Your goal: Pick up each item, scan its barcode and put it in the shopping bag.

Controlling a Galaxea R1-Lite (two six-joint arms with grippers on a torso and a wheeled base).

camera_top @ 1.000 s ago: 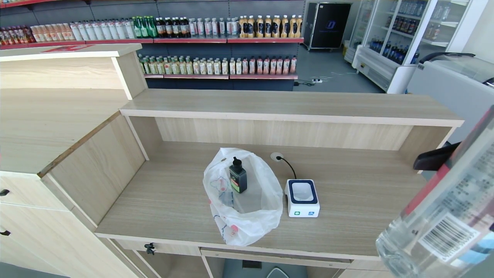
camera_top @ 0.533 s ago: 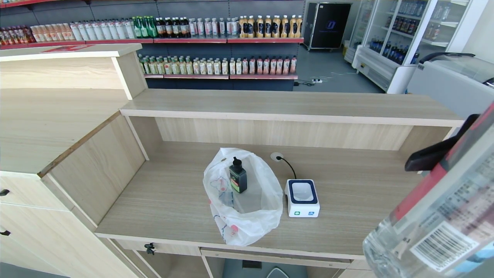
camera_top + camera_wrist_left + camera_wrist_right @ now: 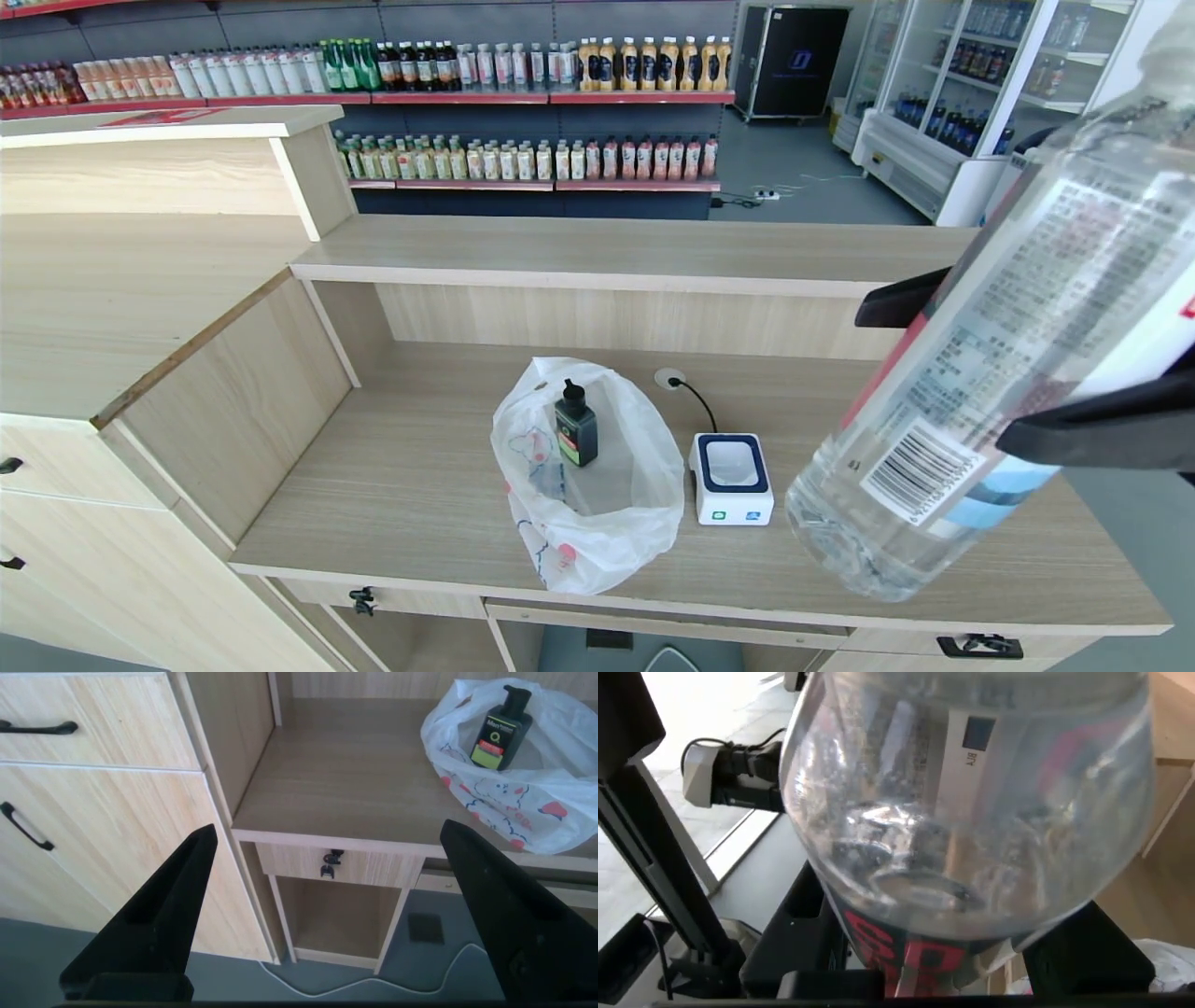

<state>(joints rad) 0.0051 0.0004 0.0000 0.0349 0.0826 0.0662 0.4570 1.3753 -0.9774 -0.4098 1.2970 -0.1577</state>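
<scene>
My right gripper (image 3: 1018, 373) is shut on a clear water bottle (image 3: 971, 373) with a white and red label, held tilted in the air above the counter's right side, barcode (image 3: 920, 471) facing the head camera. In the right wrist view the bottle's upper part looms close. The white scanner (image 3: 732, 478) with a dark-framed window sits on the counter, left of the bottle. A white plastic shopping bag (image 3: 597, 504) lies open left of the scanner, with a dark pump bottle (image 3: 575, 426) standing in it. My left gripper (image 3: 327, 915) is open, held above counter height in front of the counter's left part.
The wooden counter (image 3: 420, 485) has a raised back ledge (image 3: 691, 257) and a side wall on the left. A cable (image 3: 695, 401) runs from the scanner to a grommet. Drawers (image 3: 84, 728) sit left of the counter. Drink shelves and fridges stand behind.
My right gripper has carried the water bottle up and leftward, from the frame's lower right corner to above the counter's right side, nearer the scanner.
</scene>
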